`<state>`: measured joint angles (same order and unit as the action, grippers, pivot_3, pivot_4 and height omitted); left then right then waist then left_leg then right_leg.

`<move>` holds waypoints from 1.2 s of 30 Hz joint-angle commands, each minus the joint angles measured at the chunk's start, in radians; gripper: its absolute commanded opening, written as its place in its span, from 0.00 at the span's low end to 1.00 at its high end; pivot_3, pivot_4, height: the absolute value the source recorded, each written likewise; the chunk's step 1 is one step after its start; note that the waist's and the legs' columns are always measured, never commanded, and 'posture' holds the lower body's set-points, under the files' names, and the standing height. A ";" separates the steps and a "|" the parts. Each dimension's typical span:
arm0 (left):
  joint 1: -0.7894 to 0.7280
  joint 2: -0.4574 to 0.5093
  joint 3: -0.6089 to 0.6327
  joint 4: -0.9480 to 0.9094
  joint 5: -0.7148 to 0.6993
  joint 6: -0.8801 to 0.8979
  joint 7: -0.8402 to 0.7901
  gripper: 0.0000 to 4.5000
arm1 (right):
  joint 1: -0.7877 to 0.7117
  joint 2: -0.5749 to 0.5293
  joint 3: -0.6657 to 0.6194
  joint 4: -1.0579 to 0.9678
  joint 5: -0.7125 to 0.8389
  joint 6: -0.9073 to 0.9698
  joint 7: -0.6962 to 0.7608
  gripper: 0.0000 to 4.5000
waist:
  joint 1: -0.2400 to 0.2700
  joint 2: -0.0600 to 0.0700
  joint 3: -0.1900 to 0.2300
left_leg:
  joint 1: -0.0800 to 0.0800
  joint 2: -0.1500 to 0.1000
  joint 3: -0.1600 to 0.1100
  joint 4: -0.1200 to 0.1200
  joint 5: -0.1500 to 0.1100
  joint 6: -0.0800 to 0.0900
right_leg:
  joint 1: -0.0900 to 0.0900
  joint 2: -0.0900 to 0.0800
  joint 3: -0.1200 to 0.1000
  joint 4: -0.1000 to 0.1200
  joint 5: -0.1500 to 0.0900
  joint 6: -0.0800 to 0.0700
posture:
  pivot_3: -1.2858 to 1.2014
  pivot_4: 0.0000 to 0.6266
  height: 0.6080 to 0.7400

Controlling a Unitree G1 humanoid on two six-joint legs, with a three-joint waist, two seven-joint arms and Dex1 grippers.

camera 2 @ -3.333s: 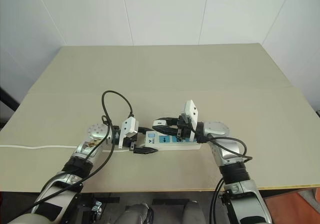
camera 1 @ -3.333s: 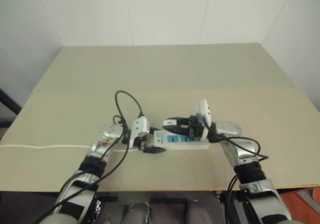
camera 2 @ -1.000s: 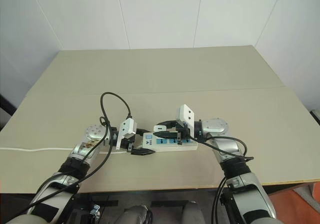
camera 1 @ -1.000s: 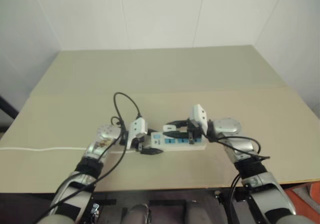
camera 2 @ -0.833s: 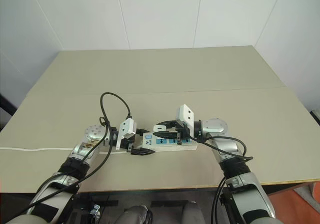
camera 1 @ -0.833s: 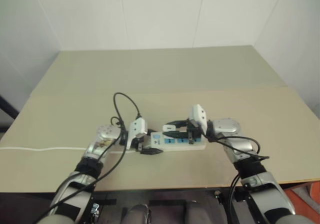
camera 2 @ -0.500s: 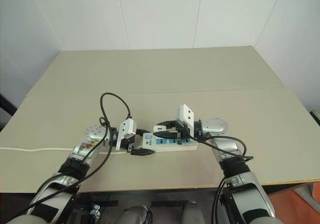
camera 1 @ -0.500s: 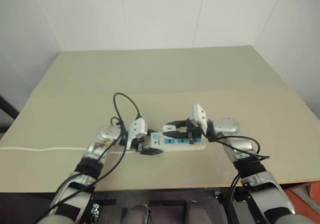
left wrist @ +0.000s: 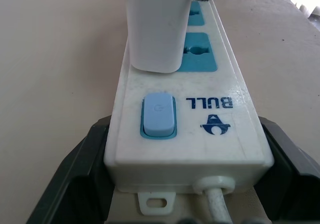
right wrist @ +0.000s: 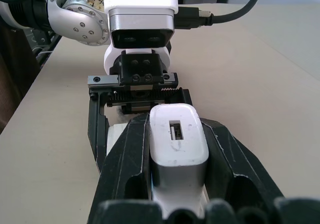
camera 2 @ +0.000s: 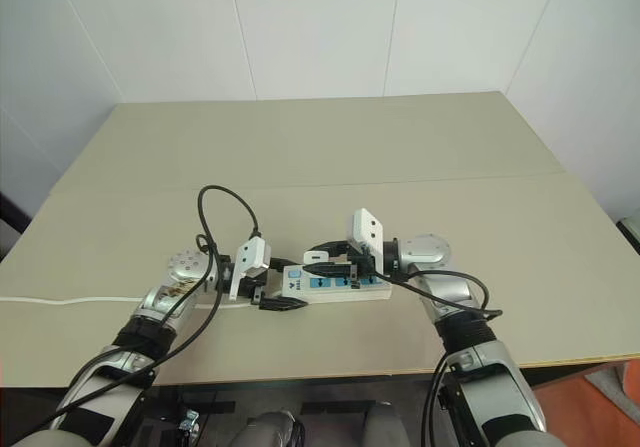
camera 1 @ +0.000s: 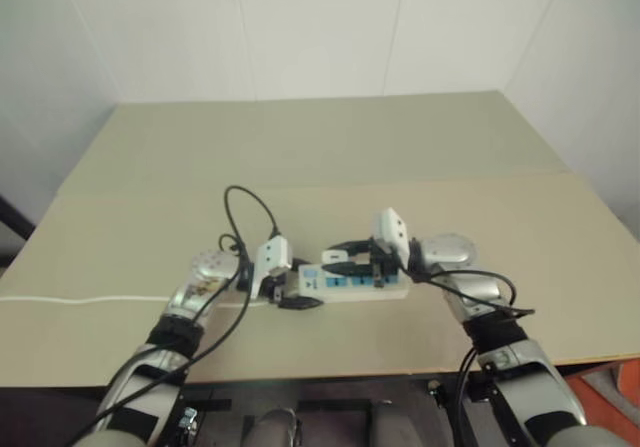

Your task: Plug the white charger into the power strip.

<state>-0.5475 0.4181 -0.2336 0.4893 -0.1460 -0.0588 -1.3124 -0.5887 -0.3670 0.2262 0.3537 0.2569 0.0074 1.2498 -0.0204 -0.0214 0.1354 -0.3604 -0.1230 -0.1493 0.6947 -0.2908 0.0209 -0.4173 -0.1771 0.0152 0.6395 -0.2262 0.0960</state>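
The power strip (camera 2: 338, 283) lies on the table, a long white bar with blue socket faces and a blue switch (left wrist: 158, 116) at its left end. My left gripper (camera 2: 280, 297) is shut on that switch end, one black finger (left wrist: 75, 179) on each side of the bar. The white charger (left wrist: 157, 23) stands upright on the strip over the socket beside the switch, its base against the strip's face with no prongs showing. My right gripper (right wrist: 175, 129) is shut on the charger (right wrist: 177, 144) from the right, a finger on each side.
The strip's white cord (camera 2: 60, 300) runs left across the beige table (camera 2: 320, 157). A black cable (camera 2: 225, 202) loops above my left wrist. The table's front edge is close below both arms, and white walls stand behind it.
The whole picture has shifted slightly. My right gripper and the charger have tilted and come down nearer the strip; my left gripper and the strip keep their places relative to one another.
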 commanded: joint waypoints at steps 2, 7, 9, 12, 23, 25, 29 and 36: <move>0.016 0.004 -0.017 -0.030 0.007 0.015 -0.009 0.74 | 0.045 0.003 0.091 0.083 -0.088 0.035 0.017 0.26 | -0.001 0.000 0.000 | 0.003 0.001 0.000 -0.001 0.000 0.000 | 0.002 0.000 0.000 0.000 0.000 0.000 | 0.52 0.24 1.00; 0.017 0.008 -0.015 -0.031 0.008 0.016 -0.008 0.74 | 0.055 0.000 0.068 0.111 -0.075 0.046 0.014 0.26 | -0.001 0.000 0.000 | 0.009 0.003 0.000 -0.003 -0.001 0.001 | 0.012 0.006 0.000 -0.010 0.002 -0.002 | 0.52 0.24 1.00; 0.018 0.010 -0.013 -0.032 0.007 0.018 -0.008 0.74 | 0.061 -0.006 0.050 0.124 -0.065 0.052 0.010 0.26 | 0.001 0.000 0.000 | 0.009 0.005 0.000 -0.003 -0.001 0.000 | 0.012 0.008 0.000 -0.010 0.002 -0.003 | 0.52 0.24 1.00; 0.021 0.016 -0.011 -0.036 0.005 0.021 -0.010 0.74 | 0.072 -0.024 0.033 0.147 -0.064 0.048 0.007 0.26 | 0.004 0.000 0.000 | 0.009 0.012 0.000 -0.003 -0.002 -0.001 | 0.013 0.011 -0.001 -0.011 0.003 -0.004 | 0.52 0.24 1.00; 0.020 0.025 -0.009 -0.035 0.002 0.021 -0.012 0.74 | 0.104 -0.050 0.004 0.149 -0.049 0.034 -0.001 0.26 | 0.007 0.000 -0.001 | 0.009 0.014 0.000 -0.003 -0.002 -0.002 | 0.013 0.014 -0.001 -0.012 0.004 -0.005 | 0.52 0.24 1.00; 0.019 0.026 -0.008 -0.033 0.002 0.020 -0.012 0.74 | 0.107 -0.053 0.005 0.145 -0.048 0.029 0.002 0.26 | 0.008 0.000 -0.001 | 0.009 0.014 0.000 -0.003 -0.002 -0.002 | 0.013 0.014 -0.001 -0.012 0.004 -0.005 | 0.52 0.24 1.00; 0.019 0.024 -0.008 -0.031 0.002 0.020 -0.009 0.74 | 0.102 -0.034 -0.010 0.145 -0.029 0.020 -0.006 0.26 | 0.008 0.000 -0.001 | 0.009 0.014 0.000 -0.003 -0.002 -0.002 | 0.013 0.014 -0.001 -0.012 0.004 -0.005 | 0.52 0.24 1.00; 0.019 0.021 -0.009 -0.030 0.002 0.019 -0.006 0.74 | 0.066 0.006 -0.052 0.069 0.036 0.022 -0.011 0.26 | 0.008 0.001 0.000 | 0.009 0.015 0.000 -0.003 -0.002 -0.002 | 0.012 0.014 -0.001 -0.012 0.004 -0.005 | 0.52 0.24 1.00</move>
<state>-0.5364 0.4213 -0.2407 0.4738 -0.1480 -0.0439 -1.3045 -0.5502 -0.3391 0.1646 0.3952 0.3289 0.0011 1.2393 -0.0127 -0.0208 0.1354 -0.3517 -0.1085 -0.1487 0.6916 -0.2930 0.0190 -0.4051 -0.1627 0.0145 0.6271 -0.2219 0.0905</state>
